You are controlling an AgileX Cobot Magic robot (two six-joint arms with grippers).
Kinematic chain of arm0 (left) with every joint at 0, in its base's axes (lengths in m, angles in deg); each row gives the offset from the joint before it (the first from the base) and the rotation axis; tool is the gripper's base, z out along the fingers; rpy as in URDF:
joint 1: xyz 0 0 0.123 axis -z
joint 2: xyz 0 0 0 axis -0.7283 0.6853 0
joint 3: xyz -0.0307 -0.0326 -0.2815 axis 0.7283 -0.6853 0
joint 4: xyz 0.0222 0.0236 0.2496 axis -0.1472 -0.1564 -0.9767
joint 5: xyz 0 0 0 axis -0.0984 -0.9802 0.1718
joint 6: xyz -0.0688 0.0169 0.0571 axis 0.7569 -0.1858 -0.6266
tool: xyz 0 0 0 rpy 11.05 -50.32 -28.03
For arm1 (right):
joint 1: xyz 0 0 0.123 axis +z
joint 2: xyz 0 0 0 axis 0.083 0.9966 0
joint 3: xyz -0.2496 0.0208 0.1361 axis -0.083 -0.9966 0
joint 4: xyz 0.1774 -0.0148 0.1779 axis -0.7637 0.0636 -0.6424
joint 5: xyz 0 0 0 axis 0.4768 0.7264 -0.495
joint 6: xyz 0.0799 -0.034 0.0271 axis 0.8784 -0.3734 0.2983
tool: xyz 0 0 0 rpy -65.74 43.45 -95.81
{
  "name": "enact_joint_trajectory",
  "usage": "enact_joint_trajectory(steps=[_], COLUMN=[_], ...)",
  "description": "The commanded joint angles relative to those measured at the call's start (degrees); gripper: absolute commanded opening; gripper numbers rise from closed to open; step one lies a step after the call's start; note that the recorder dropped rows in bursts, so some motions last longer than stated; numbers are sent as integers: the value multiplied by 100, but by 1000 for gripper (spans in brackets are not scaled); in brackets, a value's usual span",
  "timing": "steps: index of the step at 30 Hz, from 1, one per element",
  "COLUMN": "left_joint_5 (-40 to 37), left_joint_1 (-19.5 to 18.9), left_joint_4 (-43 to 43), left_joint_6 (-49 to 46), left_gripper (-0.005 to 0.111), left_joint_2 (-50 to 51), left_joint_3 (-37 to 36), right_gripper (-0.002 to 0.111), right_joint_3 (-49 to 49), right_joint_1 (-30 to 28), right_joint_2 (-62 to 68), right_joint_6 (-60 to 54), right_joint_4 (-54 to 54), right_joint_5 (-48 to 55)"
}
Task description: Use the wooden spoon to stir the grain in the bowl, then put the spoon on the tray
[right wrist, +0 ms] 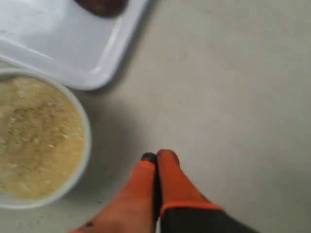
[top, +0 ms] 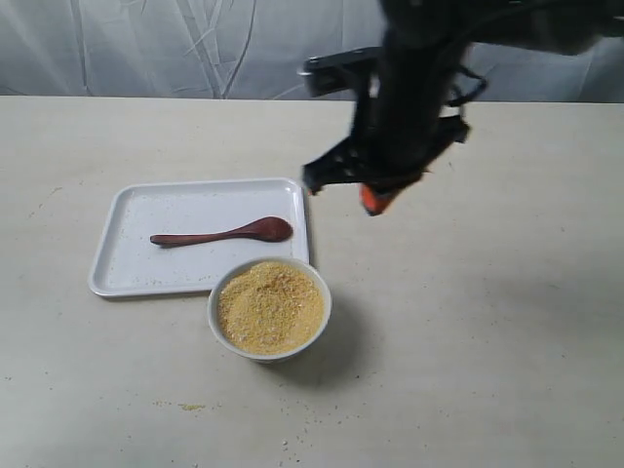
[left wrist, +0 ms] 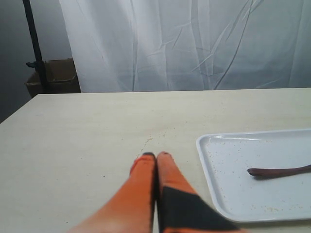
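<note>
The dark wooden spoon [top: 224, 234] lies flat on the white tray [top: 146, 263], head to the right. Just in front of the tray stands the white bowl [top: 213, 322], filled with yellow grain [top: 270, 307]. My right gripper [top: 375, 200] hangs shut and empty above the table, to the right of the tray. In the right wrist view its orange fingers [right wrist: 158, 156] are pressed together beside the bowl [right wrist: 85, 145], the grain [right wrist: 34, 136] and a tray [right wrist: 63, 43] corner. My left gripper [left wrist: 156, 155] is shut and empty, with the tray [left wrist: 233, 189] and the spoon handle [left wrist: 279, 171] off to one side.
A few spilled grains [top: 190, 406] dot the table in front of the bowl. A white curtain [top: 146, 49] hangs behind the table. The left wrist view shows a cardboard box [left wrist: 56, 77] and a black pole [left wrist: 36, 48] beyond the table's edge.
</note>
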Motion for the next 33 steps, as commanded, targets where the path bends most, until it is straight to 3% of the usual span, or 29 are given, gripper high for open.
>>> enact_joint_trajectory(steps=[1, 6, 9, 23, 28, 30, 33], left_joint_5=[42, 42, 42, 42, 42, 42, 42], left_joint_1=[-36, -36, -36, -36, -36, -36, -36], left_joint_4=[20, 20, 20, 20, 20, 20, 20], left_joint_6=[17, 17, 17, 17, 17, 17, 17], left_gripper=[0, 0, 0, 0, 0, 0, 0], left_joint_2=[-29, -29, -29, -29, -29, -29, -29], left_joint_3=[-28, -28, -28, -28, -28, -28, -28], right_gripper=[0, 0, 0, 0, 0, 0, 0], right_joint_3=[-1748, -3274, -3925, -5478, -6532, -6837, -6939], right_joint_1=[-983, -2026, -2353, -2398, -2398, -2398, -2398], right_joint_2=[-1438, -3080, -4073, -8516, -9313, -9385, -9410], right_joint_6=[43, 47, 379, 665, 665, 665, 665], right_joint_4=[256, 574, 646, 905, 935, 923, 903], right_joint_5=[-735, -1418, -1940, -2310, -4850, -5377, -5246])
